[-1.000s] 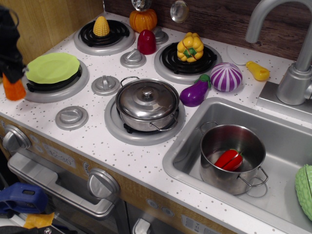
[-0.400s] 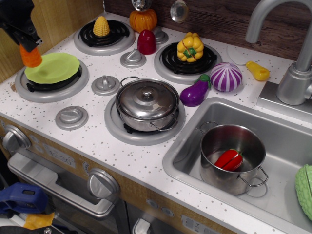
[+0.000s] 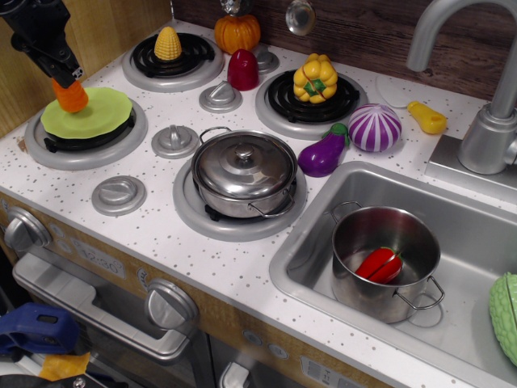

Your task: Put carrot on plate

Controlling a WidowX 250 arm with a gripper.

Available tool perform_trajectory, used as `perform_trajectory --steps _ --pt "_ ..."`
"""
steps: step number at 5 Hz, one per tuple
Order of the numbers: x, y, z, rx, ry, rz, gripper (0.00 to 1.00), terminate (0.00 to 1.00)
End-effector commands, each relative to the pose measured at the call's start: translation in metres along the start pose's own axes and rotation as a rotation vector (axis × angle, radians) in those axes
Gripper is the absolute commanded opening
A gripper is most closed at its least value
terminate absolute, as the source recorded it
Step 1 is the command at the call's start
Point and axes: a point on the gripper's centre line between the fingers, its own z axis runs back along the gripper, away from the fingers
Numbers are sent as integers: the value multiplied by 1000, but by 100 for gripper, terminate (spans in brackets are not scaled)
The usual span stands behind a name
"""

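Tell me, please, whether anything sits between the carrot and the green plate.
Nothing visible does. The end effector holds the carrot over the left part of the plate, whose surface is bare; whether the carrot already touches it is unclear.

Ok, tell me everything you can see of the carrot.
The carrot is a small bright-orange cone that looks like plastic. Only its lower part shows; the top is hidden in the black tool, which grips it from above. It hangs roughly upright over the back left edge of the green plate, which lies on the front left burner. Whether its lower end touches the plate cannot be told.
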Motion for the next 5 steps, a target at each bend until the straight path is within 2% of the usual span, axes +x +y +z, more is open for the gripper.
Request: perform_trajectory --steps 1,2,4,5 --pt "2 3 11 13 -23 16 0 0" --pt "0 -1 8 -7 -43 12 100 0" --pt "0 -3 5 -16 -60 -4 100 0" --pt "0 -3 5 -16 -60 -4 100 100"
